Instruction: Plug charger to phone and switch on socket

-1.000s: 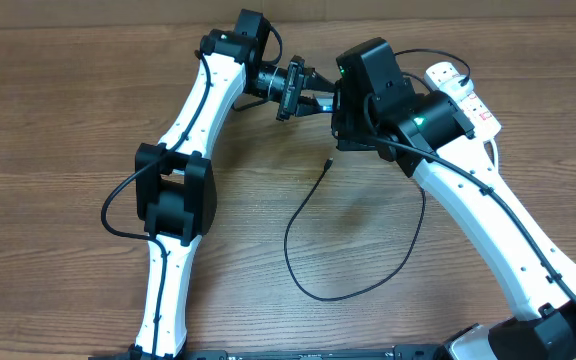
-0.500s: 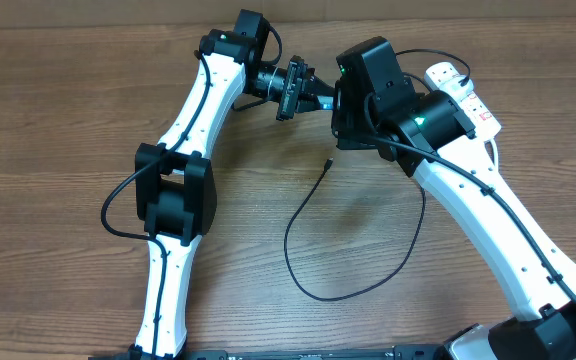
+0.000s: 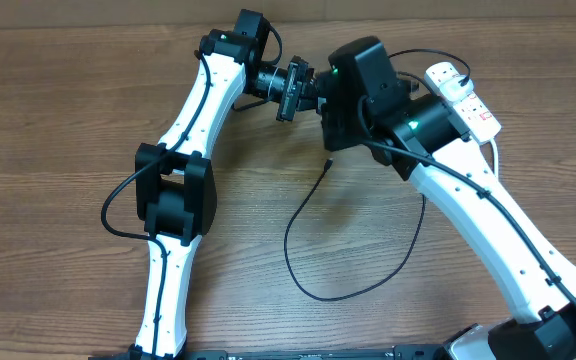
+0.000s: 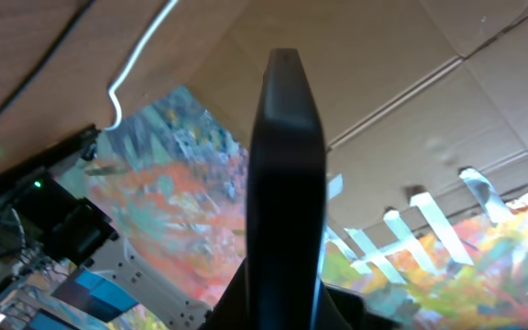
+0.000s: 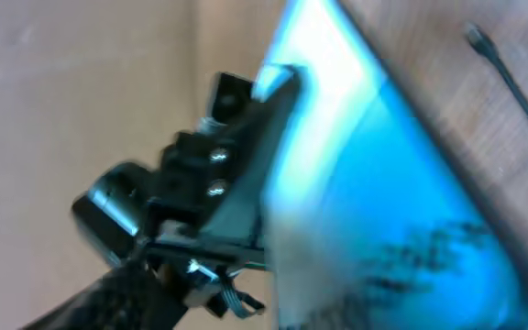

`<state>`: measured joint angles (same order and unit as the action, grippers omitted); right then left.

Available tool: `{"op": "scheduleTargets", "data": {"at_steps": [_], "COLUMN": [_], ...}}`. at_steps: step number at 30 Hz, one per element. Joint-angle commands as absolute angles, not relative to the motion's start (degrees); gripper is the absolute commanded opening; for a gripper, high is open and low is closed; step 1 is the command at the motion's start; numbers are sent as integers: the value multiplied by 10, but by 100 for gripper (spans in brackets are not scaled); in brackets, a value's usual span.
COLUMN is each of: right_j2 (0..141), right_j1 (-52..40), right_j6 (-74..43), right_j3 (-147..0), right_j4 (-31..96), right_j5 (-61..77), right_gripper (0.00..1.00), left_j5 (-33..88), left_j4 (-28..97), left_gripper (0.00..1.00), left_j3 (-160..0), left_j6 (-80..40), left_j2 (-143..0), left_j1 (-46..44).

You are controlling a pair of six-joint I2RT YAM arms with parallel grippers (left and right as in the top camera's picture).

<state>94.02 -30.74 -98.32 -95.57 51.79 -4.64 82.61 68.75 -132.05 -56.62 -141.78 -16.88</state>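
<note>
On the wood-grain surface (image 3: pixel 58 120) the charger (image 3: pixel 287 240) loops at lower centre, its tip lying loose; above it the left end effector (image 3: pixel 303 92) clamps the lit phone (image 5: pixel 383 211); how the right end effector (image 3: pixel 333 125) stands I cannot tell; the socket (image 3: pixel 463 95) lies upper right, cardboard wall (image 3: pixel 418 8) behind; its panels are creased.

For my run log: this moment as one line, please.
left claw: holds phone | right claw: unclear | charger tip: on table, not in phone | socket: untouched
</note>
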Motion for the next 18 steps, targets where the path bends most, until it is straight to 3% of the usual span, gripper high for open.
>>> {"op": "scheduleTargets", "data": {"at_steps": [1, 6, 7, 9, 18], "right_j2": [901, 837, 823, 802, 828], "right_j1": [-281, -244, -237, -226, -218], "right_j6": [-776, -510, -444, -361, -342], "right_j3": [-976, -976, -976, -976, -959], "right_j4": [510, 513, 519, 542, 640], "right_j5": [-50, -50, -50, -50, -50], "right_gripper": [75, 75, 79, 100, 100], "left_j5": [790, 627, 604, 589, 568], "left_j4": [685, 685, 688, 696, 713], "left_gripper": [4, 4, 4, 4, 4], "left_j3": [-1330, -1330, -1330, -1330, -1330], "left_j6": [-536, -456, -419, -330, -105], "left_j2": [-1419, -1419, -1419, -1419, -1382], "left_j1": [-165, -145, -140, -134, -141]}}
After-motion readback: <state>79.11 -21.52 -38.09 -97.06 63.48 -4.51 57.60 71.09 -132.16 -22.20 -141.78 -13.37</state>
